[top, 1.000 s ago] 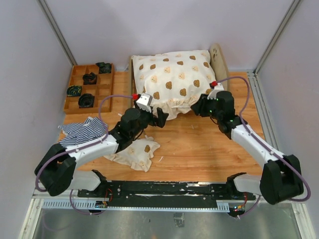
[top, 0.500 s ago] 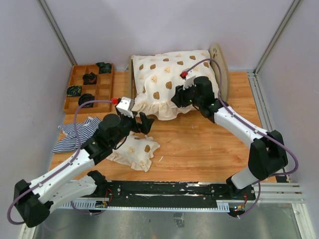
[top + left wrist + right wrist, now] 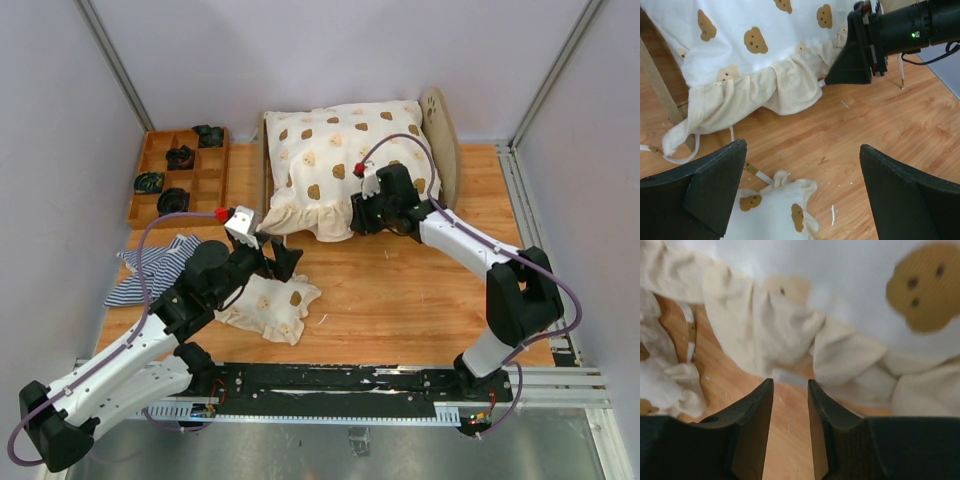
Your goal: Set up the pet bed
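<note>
The pet bed's plywood frame stands at the back, its arched headboard (image 3: 437,128) on the right. A cream bear-print quilt (image 3: 335,160) covers it, and the ruffled hem hangs over the front side. My right gripper (image 3: 356,216) is at that hem (image 3: 790,335). In the right wrist view its gripper (image 3: 790,384) is open by a narrow gap, with bare wood between the fingers. My left gripper (image 3: 283,262) is wide open over the table, above a small bear-print pillow (image 3: 272,305). In the left wrist view that gripper (image 3: 802,146) holds nothing, with the pillow (image 3: 772,212) below.
A brown compartment tray (image 3: 150,150) with dark items stands at the back left. A blue-and-white striped cloth (image 3: 150,268) lies crumpled at the table's left edge, beside my left arm. The bed frame's wooden rail (image 3: 657,85) shows under the quilt.
My right gripper has slid left along the quilt's front hem from near the headboard. My left gripper has drawn back from the quilt toward the small pillow.
</note>
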Controlling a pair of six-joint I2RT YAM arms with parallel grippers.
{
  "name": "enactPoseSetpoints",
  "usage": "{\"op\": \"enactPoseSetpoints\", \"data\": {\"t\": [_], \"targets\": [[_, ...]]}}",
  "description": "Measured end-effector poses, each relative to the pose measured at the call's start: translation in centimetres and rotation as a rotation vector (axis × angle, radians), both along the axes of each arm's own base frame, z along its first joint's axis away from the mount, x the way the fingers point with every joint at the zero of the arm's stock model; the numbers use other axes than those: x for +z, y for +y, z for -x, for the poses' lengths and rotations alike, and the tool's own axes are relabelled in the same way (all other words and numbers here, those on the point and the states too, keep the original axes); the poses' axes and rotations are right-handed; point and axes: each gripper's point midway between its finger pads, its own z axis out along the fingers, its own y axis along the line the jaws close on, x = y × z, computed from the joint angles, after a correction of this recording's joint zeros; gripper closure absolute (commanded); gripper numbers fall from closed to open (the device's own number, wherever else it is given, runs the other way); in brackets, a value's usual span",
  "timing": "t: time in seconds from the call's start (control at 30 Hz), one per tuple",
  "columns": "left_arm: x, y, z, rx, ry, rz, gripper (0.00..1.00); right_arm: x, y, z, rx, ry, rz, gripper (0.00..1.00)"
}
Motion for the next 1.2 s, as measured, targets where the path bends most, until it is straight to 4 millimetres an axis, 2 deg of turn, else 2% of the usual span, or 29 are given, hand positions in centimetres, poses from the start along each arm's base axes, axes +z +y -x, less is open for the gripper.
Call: {"op": "enactPoseSetpoints", "data": {"t": [0.17,0.3,0.4,0.5,0.6,0.73,0.83,1.0,1.07,1.2], "targets": [[-0.5,0.1,0.0,0.009,0.018,-0.007,0.01,-3.5,-2.7,4.2,-0.034,0.141,0.078,0.66],[-1.6,0.1,-0.5,0.034,0.054,-0.017,0.01,-4.0,-4.1,4.9,-0.072,0.166,0.133,0.66],[-2.6,0.0,-0.9,0.056,0.089,-0.026,0.01,-2.8,-5.6,4.7,-0.129,0.121,0.171,0.65],[-3.4,0.0,-1.8,0.094,0.100,-0.041,0.01,-0.4,-7.0,4.0,-0.203,0.035,0.185,0.63],[-4.5,-0.3,-3.0,0.131,0.133,-0.063,0.08,2.2,-8.8,3.2,-0.295,-0.057,0.196,0.61],[-5.8,-2.2,-4.7,0.136,0.198,-0.069,0.17,3.7,-12.2,2.1,-0.457,-0.129,0.251,0.60],[-5.7,-4.2,-5.7,0.098,0.222,-0.051,0.23,3.7,-14.3,1.7,-0.586,-0.143,0.259,0.61],[-5.7,-7.4,-7.3,0.036,0.243,-0.004,0.38,1.6,-16.9,2.3,-0.788,-0.133,0.193,0.73],[-6.0,-8.4,-7.7,0.021,0.249,0.024,0.40,0.7,-17.6,2.2,-0.845,-0.118,0.151,0.76],[-7.2,-10.0,-8.5,-0.002,0.276,0.051,0.41,-0.6,-18.6,1.4,-0.943,-0.101,0.027,0.77]]}}
